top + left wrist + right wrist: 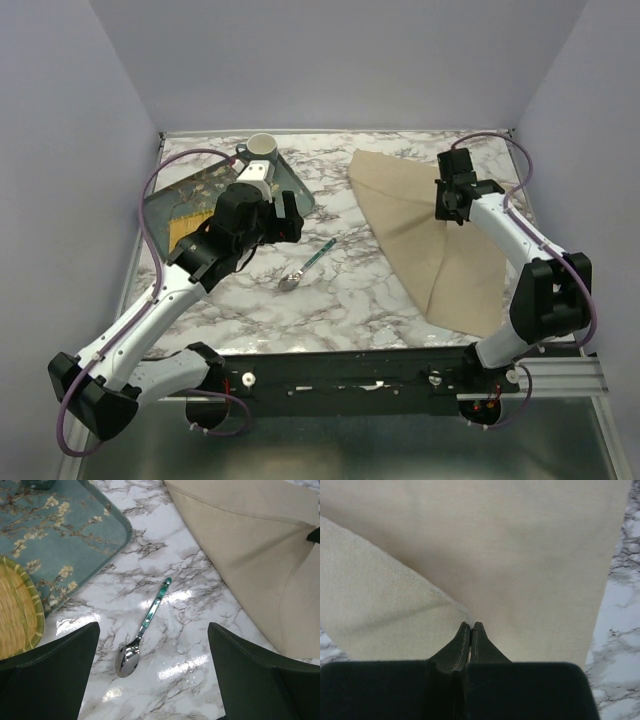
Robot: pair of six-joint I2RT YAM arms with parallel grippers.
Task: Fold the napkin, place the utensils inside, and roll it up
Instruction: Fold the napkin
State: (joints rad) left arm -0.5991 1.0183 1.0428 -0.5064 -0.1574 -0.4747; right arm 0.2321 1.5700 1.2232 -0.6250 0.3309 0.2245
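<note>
Right fingers [462,642]: pressed together, clamped on the corner of the upper layer of the napkin [440,265], which is drawn up from the rest of the cloth. Napkin: plain beige cloth, lying on the right half of the surface, one point toward the near edge, its far edge close to the back wall. Left fingers [55,675]: spread wide apart, holding nothing, hanging above the spoon [147,622]. Spoon: silvery bowl toward the near side, slim teal-green handle angled away toward the napkin; flat on the surface between tray and napkin, touching neither. Tray [160,205]: dark teal with blossom pattern, left rear of the surface. On it: a yellow woven mat [15,615] at the near end and a teal-grey cup [262,147] at the far corner. Surface [340,300]: white marble pattern with grey veining.
</note>
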